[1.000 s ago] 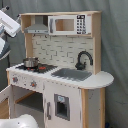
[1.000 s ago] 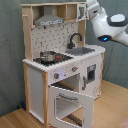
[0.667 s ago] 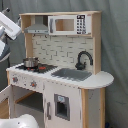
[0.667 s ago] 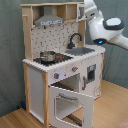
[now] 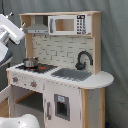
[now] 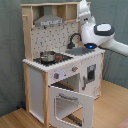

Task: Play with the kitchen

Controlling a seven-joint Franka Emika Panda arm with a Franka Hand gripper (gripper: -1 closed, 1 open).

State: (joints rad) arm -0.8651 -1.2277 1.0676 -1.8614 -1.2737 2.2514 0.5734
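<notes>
Pale wood and white panels: that's the kitchen [image 5: 60, 75], standing on a wooden floor [image 6: 20, 117] against a grey curtain [image 5: 115, 45] in both exterior views. I see a black faucet [image 5: 84, 59] over the grey sink [image 5: 72, 74], a small metal pot [image 6: 47, 56] on the stovetop [image 6: 50, 59], a range hood [image 6: 49, 20] above it, and a microwave [image 5: 69, 24] on the top shelf. Oven door [image 6: 70, 102] hangs open, swung out sideways, in the second exterior view. White arm [image 6: 102, 36] reaches in from the second exterior view's right, over the sink side. The tool is apart; it's up by the shelf.
</notes>
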